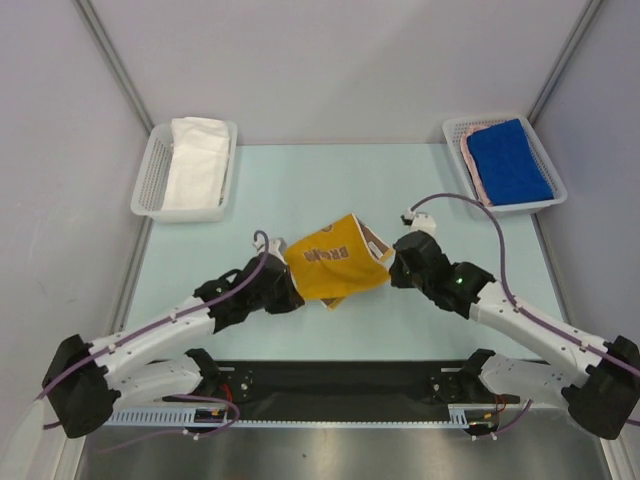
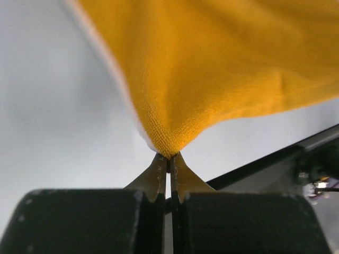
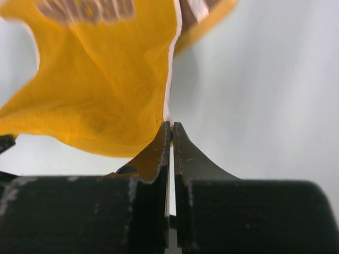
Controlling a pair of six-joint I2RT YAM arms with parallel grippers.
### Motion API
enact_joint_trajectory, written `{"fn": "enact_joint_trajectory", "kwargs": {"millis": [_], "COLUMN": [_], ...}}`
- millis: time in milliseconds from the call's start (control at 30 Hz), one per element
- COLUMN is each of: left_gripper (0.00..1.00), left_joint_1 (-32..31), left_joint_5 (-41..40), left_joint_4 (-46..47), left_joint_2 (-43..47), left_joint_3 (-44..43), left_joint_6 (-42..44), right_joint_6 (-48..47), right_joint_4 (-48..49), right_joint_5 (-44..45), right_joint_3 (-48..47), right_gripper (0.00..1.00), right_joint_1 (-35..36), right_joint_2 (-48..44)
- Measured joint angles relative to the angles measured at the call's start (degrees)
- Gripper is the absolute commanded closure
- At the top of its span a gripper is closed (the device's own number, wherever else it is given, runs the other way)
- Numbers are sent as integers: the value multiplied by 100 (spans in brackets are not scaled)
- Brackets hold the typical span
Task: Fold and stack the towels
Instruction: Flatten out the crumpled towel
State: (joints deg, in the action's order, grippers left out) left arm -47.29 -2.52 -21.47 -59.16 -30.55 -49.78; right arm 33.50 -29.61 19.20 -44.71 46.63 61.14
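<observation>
Closest to the lens, the left hand (image 2: 169, 159) is pressed together on a corner of the yellow towel (image 2: 212, 69), the plush cloth bunching to a point right at its tips. Opposite, the right hand (image 3: 172, 127) is likewise closed, and the towel's white hem runs down into its tips, so it appears to pinch a thin edge there.

Between them the towel is slung over the near middle of the counter (image 1: 300, 190), slack and crumpled, with brown lettering on its upper face and a brown patch by the right corner. Whether its low fold touches the counter I cannot tell.

By my reading, the step in hand is getting this towel spread for its fold, with both ends gripped. Next, the hands should draw apart to take out the sag, gently, since the right grip looks shallow, then lay the cloth flat.

Farther back, a white towel (image 1: 195, 160) lies in the left basket (image 1: 150, 185); a blue towel (image 1: 508, 160) sits on a pinkish towel (image 1: 468, 160) in the right basket (image 1: 455, 135).
</observation>
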Motion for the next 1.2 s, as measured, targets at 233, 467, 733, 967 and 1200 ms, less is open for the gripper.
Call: {"fn": "enact_joint_trajectory", "kwargs": {"millis": [233, 467, 733, 967, 1200], "left_gripper": [100, 100, 100, 100, 100], "left_joint_1": [-7, -7, -7, -7, -7], "left_joint_5": [-457, -549, -636, -450, -221], "left_joint_4": [-935, -1261, -1600, -1591, -1670], "left_joint_2": [385, 516, 138, 153, 308], "left_joint_3": [-2286, -3748, -5685, -6623, -6734], "left_joint_6": [765, 1552, 2380, 2929, 3084], "right_joint_6": [-542, -1156, -1943, -2452, -2520], "right_joint_4": [-26, 326, 671, 892, 879], "right_joint_5": [4, -20, -61, -103, -136], "right_joint_3": [-1279, -2485, -3845, -4570, -4695], "right_gripper": [100, 100, 100, 100, 100], "right_joint_1": [-280, -63, 280, 540, 680], "right_joint_2": [-450, -802, -734, -619, -708]}}
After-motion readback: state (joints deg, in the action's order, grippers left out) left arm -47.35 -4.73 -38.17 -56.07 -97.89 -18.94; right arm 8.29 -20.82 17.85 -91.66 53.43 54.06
